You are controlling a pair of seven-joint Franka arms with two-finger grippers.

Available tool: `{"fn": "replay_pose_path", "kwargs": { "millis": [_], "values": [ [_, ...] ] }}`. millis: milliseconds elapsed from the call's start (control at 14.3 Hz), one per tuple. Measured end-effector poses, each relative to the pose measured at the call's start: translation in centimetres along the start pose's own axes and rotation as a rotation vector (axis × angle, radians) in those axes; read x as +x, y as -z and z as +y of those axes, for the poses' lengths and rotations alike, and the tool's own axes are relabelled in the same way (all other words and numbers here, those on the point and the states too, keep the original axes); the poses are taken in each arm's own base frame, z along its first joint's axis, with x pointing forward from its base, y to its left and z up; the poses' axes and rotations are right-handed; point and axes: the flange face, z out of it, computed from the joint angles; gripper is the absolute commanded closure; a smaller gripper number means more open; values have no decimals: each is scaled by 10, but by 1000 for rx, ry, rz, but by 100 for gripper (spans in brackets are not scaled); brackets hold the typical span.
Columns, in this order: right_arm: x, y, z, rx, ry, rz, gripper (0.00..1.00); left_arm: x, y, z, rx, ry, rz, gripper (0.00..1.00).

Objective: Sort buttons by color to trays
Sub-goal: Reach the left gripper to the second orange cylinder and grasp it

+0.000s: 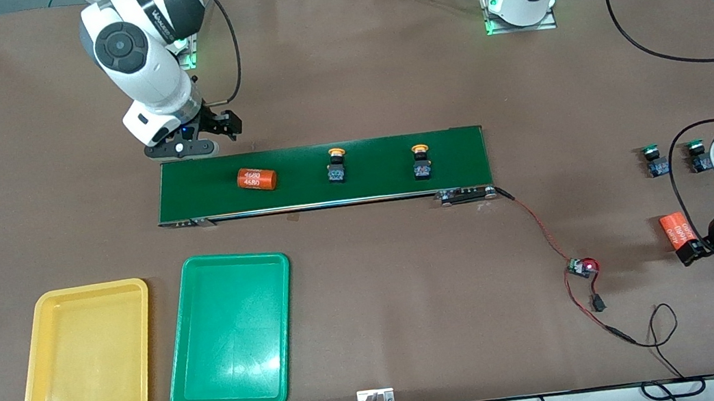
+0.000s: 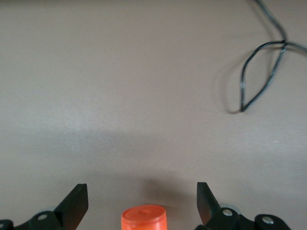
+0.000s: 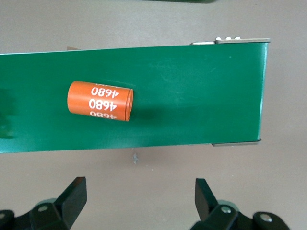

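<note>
Two buttons with yellow-orange caps (image 1: 337, 166) (image 1: 421, 161) stand on the dark-green conveyor belt (image 1: 454, 153). Two green-capped buttons (image 1: 654, 160) (image 1: 698, 156) stand on the table at the left arm's end. The yellow tray (image 1: 85, 364) and the green tray (image 1: 231, 331) lie side by side, empty, nearer the front camera than the belt. My right gripper (image 1: 220, 127) (image 3: 140, 199) hangs open over the table beside the belt's end. My left gripper (image 1: 690, 251) (image 2: 142, 201) is open, with an orange cylinder's end (image 2: 144, 218) between its spread fingers, untouched.
An orange cylinder with white numerals (image 1: 257, 179) (image 3: 100, 100) lies on the belt near the right gripper. The other orange cylinder (image 1: 674, 229) lies by the left gripper. A red-black wire runs from the belt to a small board (image 1: 583, 266); a black cable loop (image 2: 259, 76) lies nearby.
</note>
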Motion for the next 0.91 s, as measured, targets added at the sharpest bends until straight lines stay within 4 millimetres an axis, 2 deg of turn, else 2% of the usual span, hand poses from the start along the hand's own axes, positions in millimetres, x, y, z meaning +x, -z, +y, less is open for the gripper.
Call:
{"fn": "replay_pose_path", "kwargs": {
  "millis": [140, 350, 420, 490, 560, 630, 769, 909],
  "values": [
    [-6, 2, 1, -6, 2, 8, 0, -8, -12, -5, -3, 7, -21, 0],
    [-14, -1, -9, -9, 0, 14, 0, -20, -23, -3, -6, 4, -59, 0],
    [-15, -3, -10, -9, -4, 14, 0, -26, -28, -2, -8, 2, -77, 4],
    [-15, -4, -10, -9, -6, 13, 0, -32, -33, -2, -6, 1, -104, 23],
    [-14, -5, -11, -7, -6, 14, 0, -37, -36, -4, -1, 2, -134, 54],
    [-13, -7, -11, -3, -6, 15, 0, -40, -38, -5, 4, 3, -157, 68],
    [-10, -12, -13, 7, -6, 18, 0, -40, -37, -6, 7, 3, -173, 81],
    [-8, -18, -14, 13, -7, 15, 0, -39, -32, -3, 11, -1, -186, 81]
  ]
}}
